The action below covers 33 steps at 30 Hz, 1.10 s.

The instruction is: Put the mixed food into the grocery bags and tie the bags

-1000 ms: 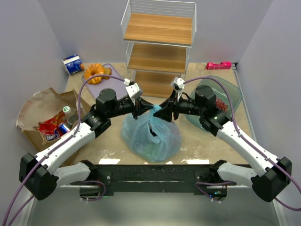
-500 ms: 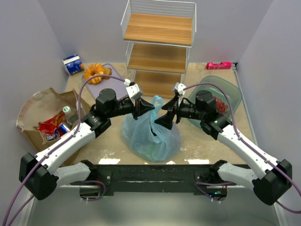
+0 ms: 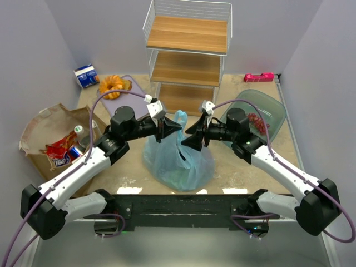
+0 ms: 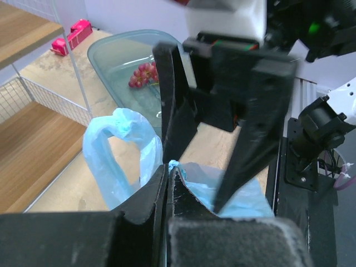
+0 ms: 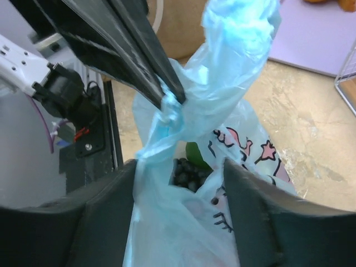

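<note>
Near-middle of table (image 3: 130, 164): light-blue plastic bag (image 3: 178, 161), loaded. The left gripper (image 3: 176, 127) pinches its twisted handle; the right gripper (image 3: 189, 139) is spread around it, gripping nothing. Tie looks half-made. Brown paper bag (image 3: 41, 125) at left edge looks untied — red grapes (image 3: 257, 122) sit in green bowl (image 3: 273, 108).

The thin blue bag (image 3: 178, 161) sat in the middle, top twisted in a knot, dark grapes (image 5: 186, 175) inside. The brown bag (image 3: 44, 125) lay at the left, holding a red packet (image 3: 58, 149)
</note>
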Each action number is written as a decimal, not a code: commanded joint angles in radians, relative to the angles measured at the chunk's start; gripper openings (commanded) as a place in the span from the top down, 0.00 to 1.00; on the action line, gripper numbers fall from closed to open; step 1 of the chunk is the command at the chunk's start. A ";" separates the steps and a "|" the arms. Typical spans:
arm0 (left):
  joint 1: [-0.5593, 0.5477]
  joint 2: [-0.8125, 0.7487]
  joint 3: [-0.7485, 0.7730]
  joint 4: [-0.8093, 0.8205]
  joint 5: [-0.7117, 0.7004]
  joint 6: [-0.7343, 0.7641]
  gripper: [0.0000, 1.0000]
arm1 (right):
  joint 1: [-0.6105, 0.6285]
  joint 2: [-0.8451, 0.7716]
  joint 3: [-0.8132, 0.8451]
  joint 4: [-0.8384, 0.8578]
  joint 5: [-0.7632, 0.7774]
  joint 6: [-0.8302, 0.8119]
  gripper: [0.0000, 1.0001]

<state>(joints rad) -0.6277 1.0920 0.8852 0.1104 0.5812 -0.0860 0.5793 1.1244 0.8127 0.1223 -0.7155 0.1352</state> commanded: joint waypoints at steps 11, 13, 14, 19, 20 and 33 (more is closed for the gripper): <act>0.087 -0.112 0.034 -0.081 -0.061 0.057 0.15 | -0.006 -0.024 -0.001 0.062 -0.048 0.001 1.00; 0.135 -0.138 0.014 -0.084 -0.005 0.055 0.08 | -0.006 -0.028 0.009 0.034 -0.047 -0.008 1.00; 0.175 -0.142 0.009 -0.097 0.011 0.057 0.08 | -0.007 -0.028 0.019 0.028 -0.045 -0.014 1.00; 0.194 -0.176 -0.037 -0.109 0.014 0.072 0.11 | -0.013 -0.021 0.034 0.005 -0.044 -0.023 1.00; 0.194 -0.178 -0.040 -0.141 0.016 0.075 0.12 | -0.015 -0.018 0.040 0.001 -0.044 -0.028 1.00; 0.198 -0.032 -0.063 -0.126 0.259 0.062 0.51 | -0.016 0.037 0.147 -0.119 -0.064 -0.108 1.00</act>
<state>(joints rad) -0.4339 0.9905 0.8219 -0.0319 0.7162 -0.0257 0.5671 1.1374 0.8837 0.0456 -0.7547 0.0841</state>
